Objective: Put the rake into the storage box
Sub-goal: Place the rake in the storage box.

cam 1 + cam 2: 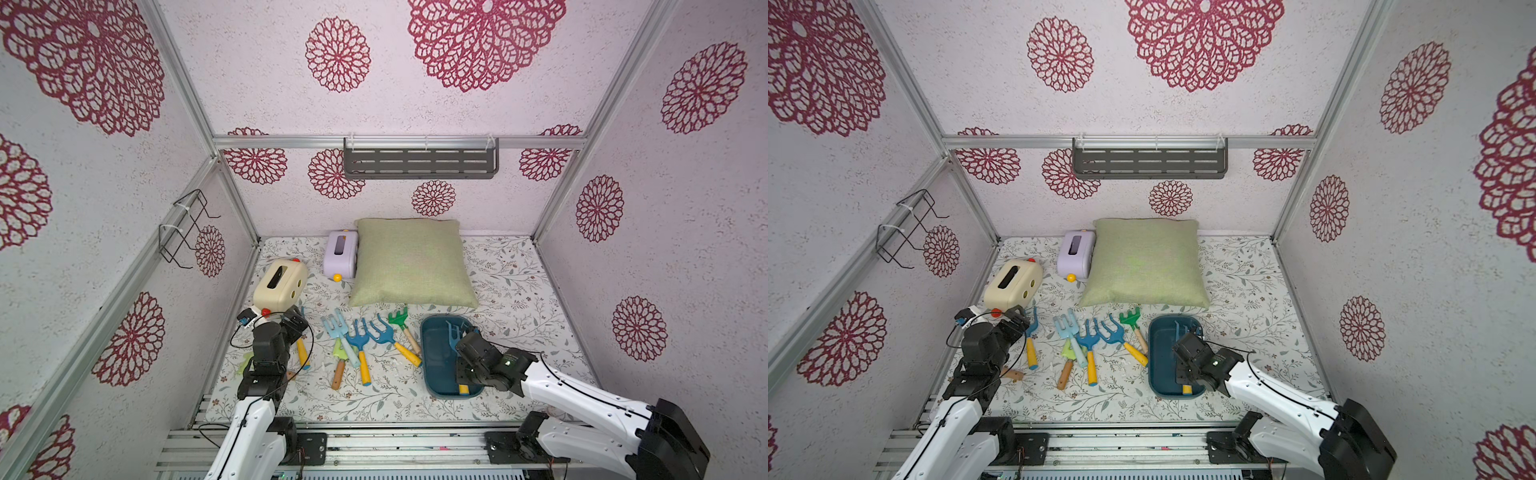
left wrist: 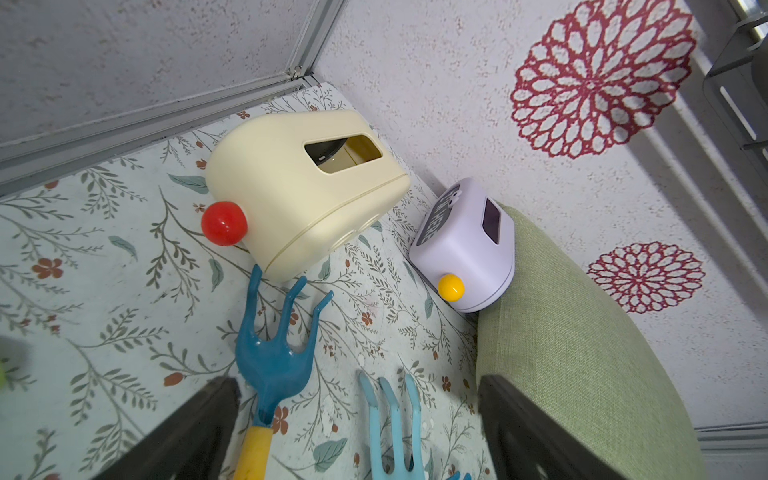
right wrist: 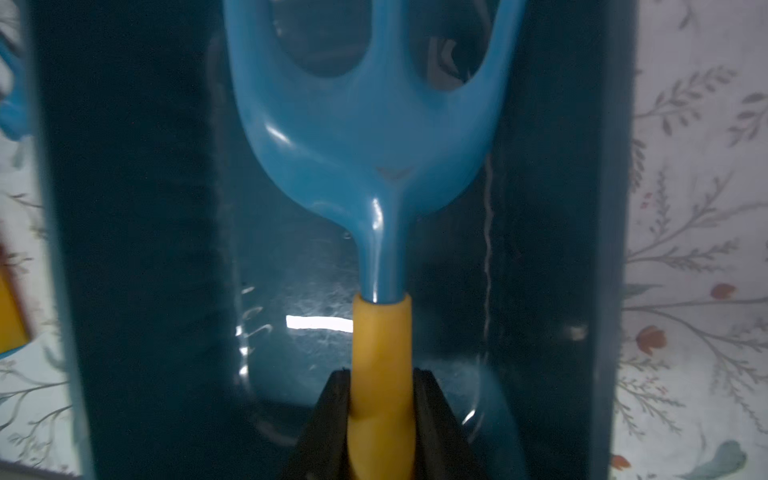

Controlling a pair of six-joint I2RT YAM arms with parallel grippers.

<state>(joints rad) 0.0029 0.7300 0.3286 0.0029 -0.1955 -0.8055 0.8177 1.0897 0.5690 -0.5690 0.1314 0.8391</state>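
Observation:
The storage box (image 1: 430,357) (image 1: 1158,357) is a dark teal tub at the front right of the floral mat. A blue rake (image 3: 365,137) with a yellow handle lies lengthwise inside it, with my right gripper (image 3: 382,382) shut on the handle. In both top views the rake's tines (image 1: 453,332) (image 1: 1181,330) point to the box's far end and the handle tip (image 1: 463,389) shows behind the wrist. My left gripper (image 2: 355,382) (image 1: 291,322) hangs open over another blue rake (image 2: 270,365) at the left, holding nothing.
Several more toy garden tools (image 1: 359,345) lie on the mat between the arms. A cream toaster toy (image 1: 280,286) and a lilac one (image 1: 341,253) stand at the back left beside a green cushion (image 1: 411,262). A grey slotted shelf (image 1: 419,160) hangs on the back wall.

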